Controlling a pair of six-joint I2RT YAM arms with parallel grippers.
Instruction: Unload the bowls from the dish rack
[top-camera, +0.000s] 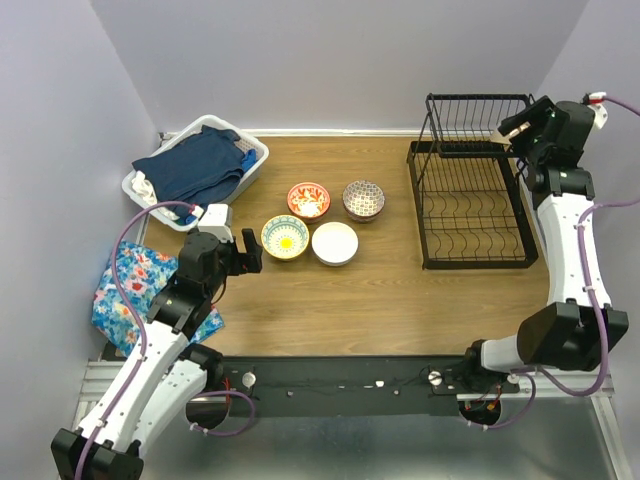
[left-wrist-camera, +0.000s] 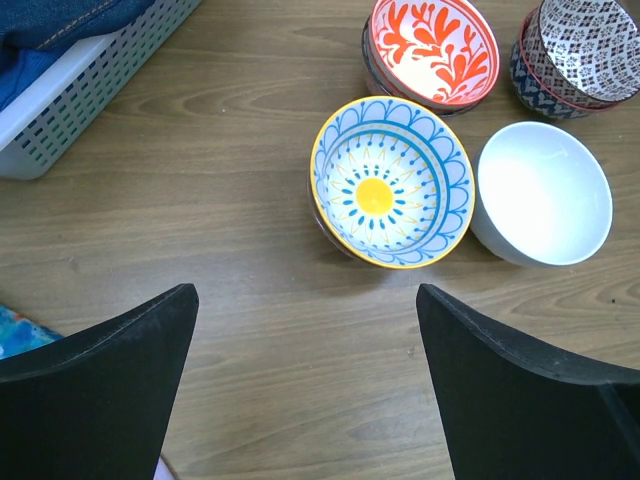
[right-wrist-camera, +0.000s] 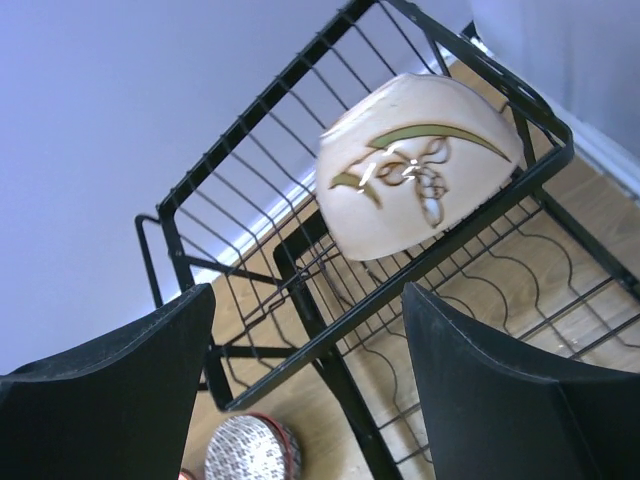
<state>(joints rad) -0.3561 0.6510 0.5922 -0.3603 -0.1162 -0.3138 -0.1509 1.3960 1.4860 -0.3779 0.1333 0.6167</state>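
A red-orange floral bowl (top-camera: 308, 199), a dark patterned bowl (top-camera: 363, 198), a blue-and-yellow bowl (top-camera: 285, 236) and a plain white bowl (top-camera: 335, 243) sit grouped on the table left of the black wire dish rack (top-camera: 470, 200). My left gripper (top-camera: 245, 252) is open and empty, just left of the blue-and-yellow bowl (left-wrist-camera: 392, 182); the gripper (left-wrist-camera: 305, 300) hangs over bare wood. My right gripper (top-camera: 515, 128) is open at the rack's upper tier. In the right wrist view a beige bowl (right-wrist-camera: 415, 165) lies tilted on that tier (right-wrist-camera: 331, 330), just beyond the gripper (right-wrist-camera: 308, 295).
A white laundry basket (top-camera: 255, 150) with blue clothes stands at the back left. A floral cloth (top-camera: 130, 280) lies at the table's left edge under my left arm. The rack's lower tier shows only wire dividers.
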